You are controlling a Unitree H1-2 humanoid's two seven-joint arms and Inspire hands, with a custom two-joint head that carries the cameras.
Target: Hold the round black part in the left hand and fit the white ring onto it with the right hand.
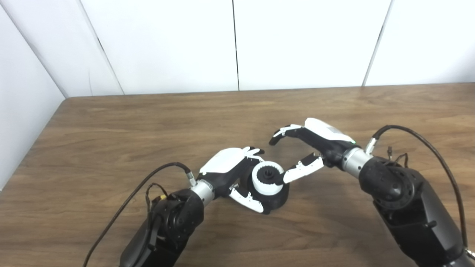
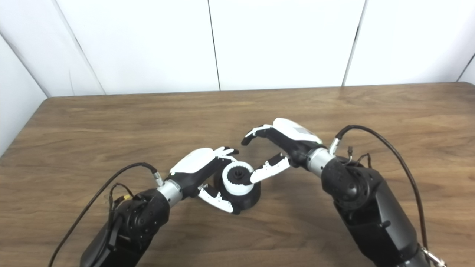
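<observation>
Left hand (image 1: pixel 232 172): wraps the round black part (image 1: pixel 272 198) from its left side, fingers over the top and thumb under the front edge, so it grasps the part; the part looks to rest on the table (image 1: pixel 111 141) or just above it, I cannot tell which.
White ring (image 1: pixel 268 178): already sits on the black part's upper face, around the dark toothed hub in the middle.
Right hand (image 1: pixel 310 146): released, fingers spread and curled above; only its thumb tip touches the ring's right rim.
Risk, seating: the ring may be on but not pressed fully home; a push from the thumb on one side alone could cock it.
Risk, grip: the same sideways push could turn or slide the part in the left hand's hold.
Surroundings: bare wooden table, white wall panels behind, loose cables on both forearms.
Obstruction: the left hand's own fingers crowd the ring's upper left rim; nothing else is near but the right thumb.
</observation>
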